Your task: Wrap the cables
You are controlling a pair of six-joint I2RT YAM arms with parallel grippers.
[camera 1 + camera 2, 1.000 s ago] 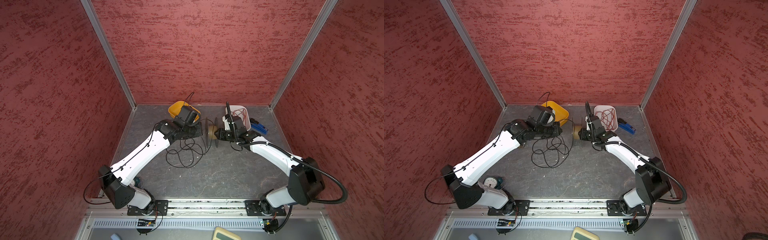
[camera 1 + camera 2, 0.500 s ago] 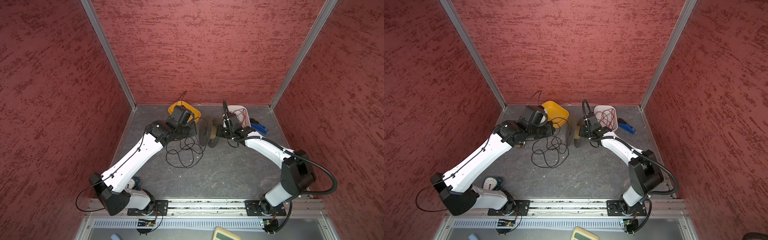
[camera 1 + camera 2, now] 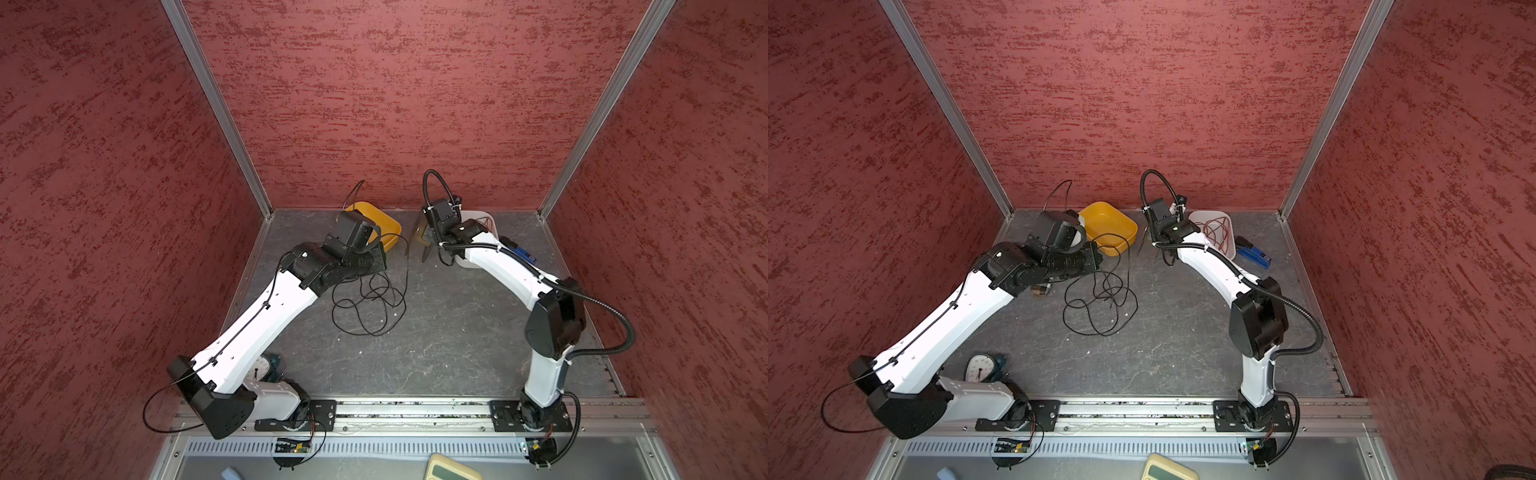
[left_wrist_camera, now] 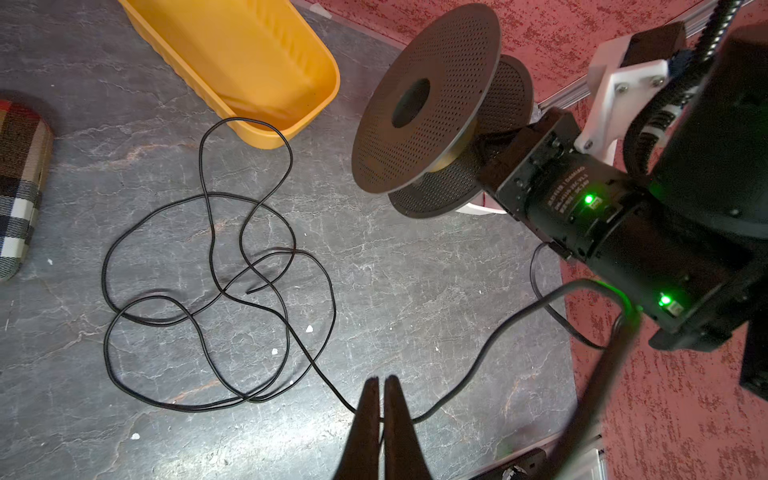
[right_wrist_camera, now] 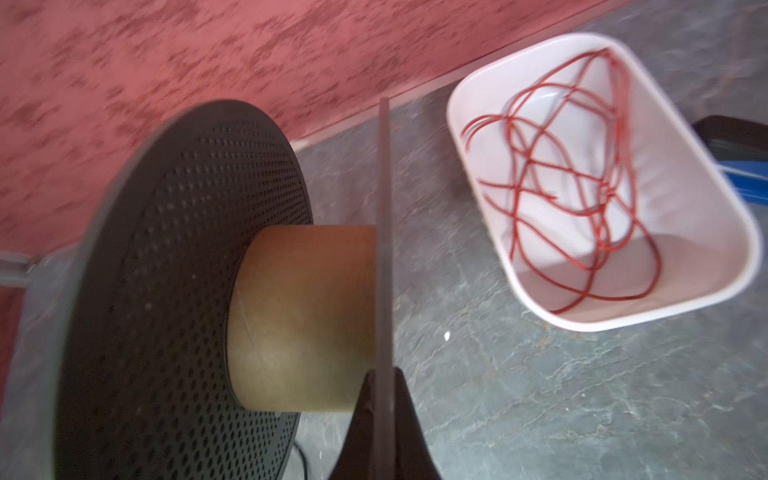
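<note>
The black cable (image 3: 365, 303) (image 3: 1100, 299) lies in loose tangled loops (image 4: 208, 257) on the grey floor. My left gripper (image 4: 381, 379) is shut on one strand of it, high over the floor beside the loops (image 3: 383, 257). The spool (image 4: 424, 99) has two dark perforated flanges and a bare tan core (image 5: 303, 316). It hangs tilted near the back wall in both top views (image 3: 419, 239) (image 3: 1144, 240). My right gripper (image 5: 384, 376) is shut on the edge of one flange, with one fingertip on each side.
A yellow bin (image 3: 390, 226) (image 4: 257, 75) stands at the back, right behind the loops. A white bin (image 5: 478, 104) (image 3: 1196, 218) of red wires sits behind my right arm, with a blue tool (image 3: 1254, 253) beside it. A plaid case (image 4: 20, 187) and a dial gauge (image 3: 980, 368) lie at the left.
My right gripper has closed on the spool's flange and carried the spool toward the back wall. My left gripper has kept hold of the cable and shifted only slightly.
</note>
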